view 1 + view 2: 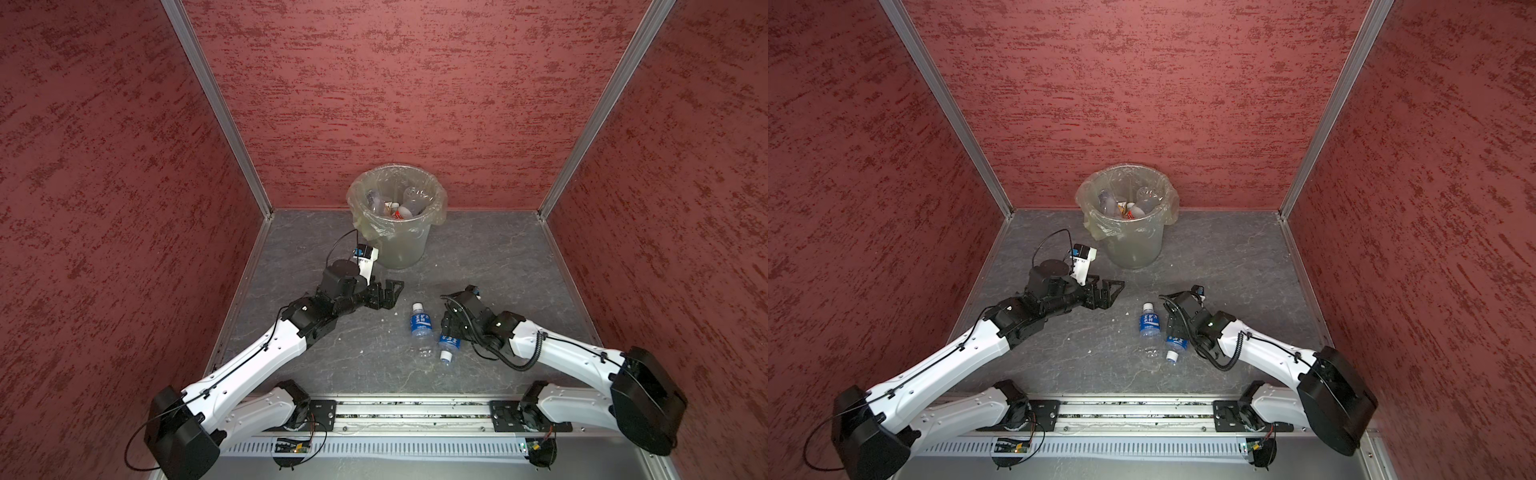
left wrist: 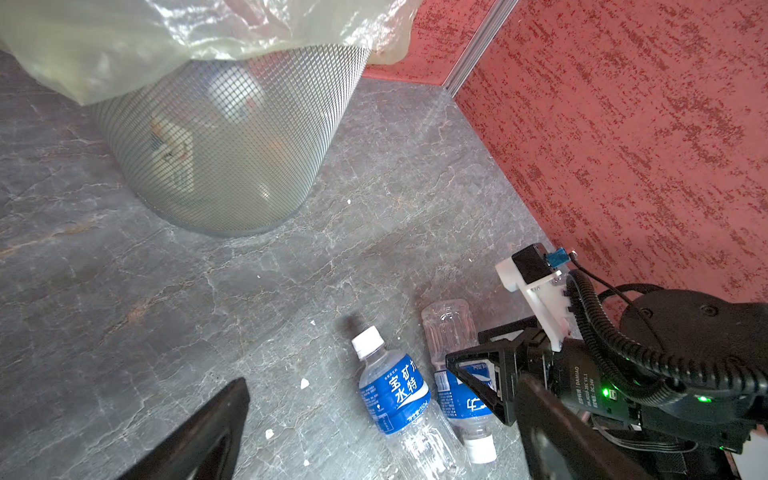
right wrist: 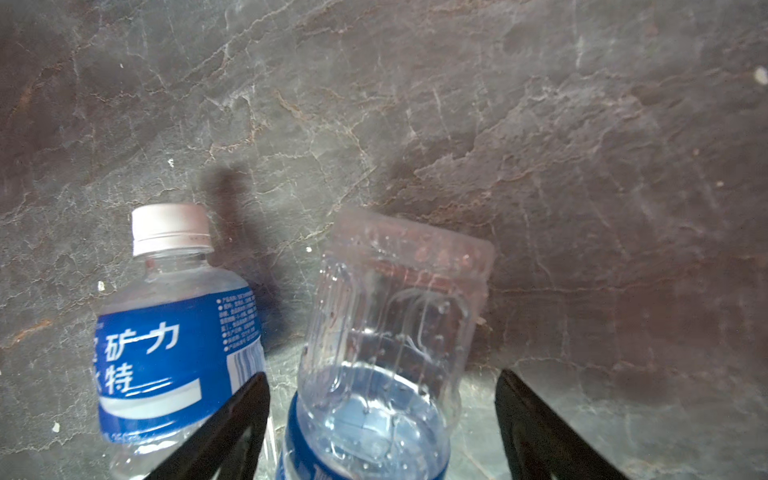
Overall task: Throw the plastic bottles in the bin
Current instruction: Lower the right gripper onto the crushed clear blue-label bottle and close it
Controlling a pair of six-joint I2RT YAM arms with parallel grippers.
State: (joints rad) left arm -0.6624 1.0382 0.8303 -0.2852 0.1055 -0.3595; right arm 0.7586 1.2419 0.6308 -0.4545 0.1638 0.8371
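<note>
- Right pincer (image 3: 382, 374): jaws stand apart, one on each side of the capped-near bottle (image 3: 386, 316). A gap shows at one finger, so it has no grip yet.
- Left pincer (image 1: 395, 296): wide open and empty, hanging near the foot of the bin (image 1: 399, 249).
- Two plastic bottles lie on the table (image 1: 498, 270) in front of the bin, side by side and head to tail. The second bottle (image 1: 420, 328) points its white cap at the bin. I cannot tell whether they touch.
- Risk: one finger sits in the narrow space between the bottles. It may shove the second bottle, which would probably roll off across the table.
- Risk: the target is thin, clear and ribbed. A hard squeeze could buckle it, and a weak one on the round wall could let it squirt out.
- Risk: the fingers look set around the label, so the base end may droop on lifting.
- Risk: the left arm sits beside the bin, so the carry path could clip it.
- Risk: a low release would catch the loose bag at the rim.
- Bin contents (image 1: 411, 197): several bottles, clear ones plus something red and white; exact count unreadable.
- Target bottle contents: droplets only, and it looks empty.
</note>
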